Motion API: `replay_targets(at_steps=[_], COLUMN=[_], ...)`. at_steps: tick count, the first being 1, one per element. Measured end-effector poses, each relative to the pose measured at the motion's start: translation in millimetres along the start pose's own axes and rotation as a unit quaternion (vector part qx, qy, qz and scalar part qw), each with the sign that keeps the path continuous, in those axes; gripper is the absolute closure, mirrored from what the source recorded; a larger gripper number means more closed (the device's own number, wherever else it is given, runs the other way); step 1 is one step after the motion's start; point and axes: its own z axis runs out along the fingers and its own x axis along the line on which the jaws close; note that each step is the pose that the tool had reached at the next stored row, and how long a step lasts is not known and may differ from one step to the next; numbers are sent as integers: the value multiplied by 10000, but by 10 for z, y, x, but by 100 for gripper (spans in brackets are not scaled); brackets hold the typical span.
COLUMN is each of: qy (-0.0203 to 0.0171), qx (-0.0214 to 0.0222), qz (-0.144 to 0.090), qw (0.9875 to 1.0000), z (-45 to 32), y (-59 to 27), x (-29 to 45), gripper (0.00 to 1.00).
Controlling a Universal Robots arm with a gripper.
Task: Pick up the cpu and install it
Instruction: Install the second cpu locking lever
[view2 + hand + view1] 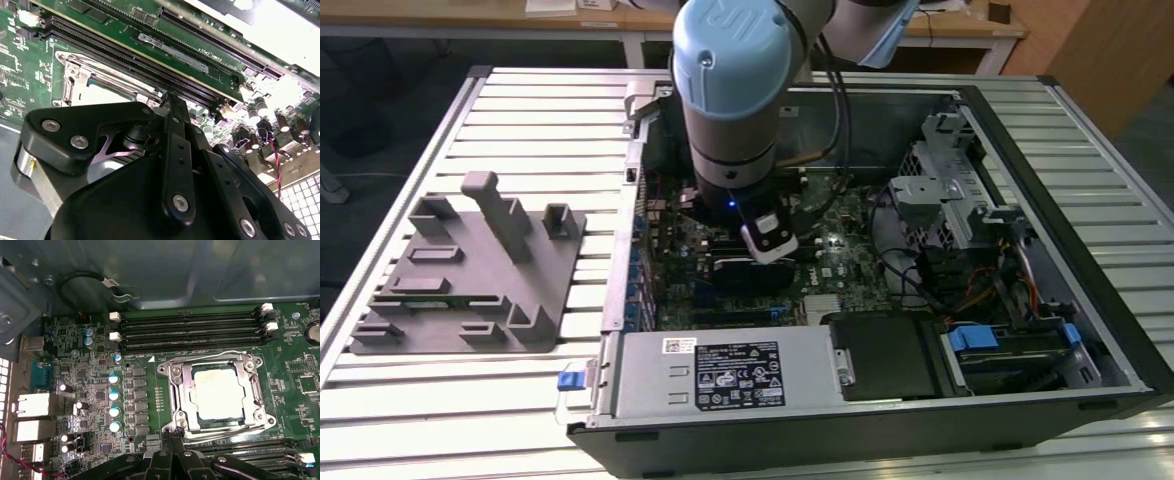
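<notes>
One robot arm (734,110), grey with pale blue caps, reaches down into an open computer case (1067,300) lying on a slatted metal table (520,110).

Gripper (172,440): black linkage seen in both wrist views, poised over the motherboard (85,375) just beside the socket; its jaws stand drawn close together at the tips, with nothing visibly held between them.

Cpu (219,392): pale silver-white square, seated flat inside the metal socket frame (172,390) on the motherboard, apart from the gripper tips. In the second wrist view the socket frame (75,75) shows partly behind the gripper body (170,165).

Memory slots (190,330): long black rows running beside the socket, with white clips at their ends; further rows lie on the socket's other side.

Capacitors (114,395): a line of small silver-topped cylinders near the socket.

Power supply (720,375): grey box with a printed label, at the near edge of the case in the exterior view.

Grey fixture (474,270): moulded holder with upright posts, resting on the table at the exterior view's left, well apart from the case.
</notes>
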Motion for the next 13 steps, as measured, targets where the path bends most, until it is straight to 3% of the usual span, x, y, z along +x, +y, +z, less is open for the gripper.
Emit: replay_targets(at_steps=[2,13], qy=[-1,-13], qx=[-17,-22], qz=[8,52], qw=[10000,10000], z=[7,42], y=[-1,40], x=[3,9], gripper=[89,89])
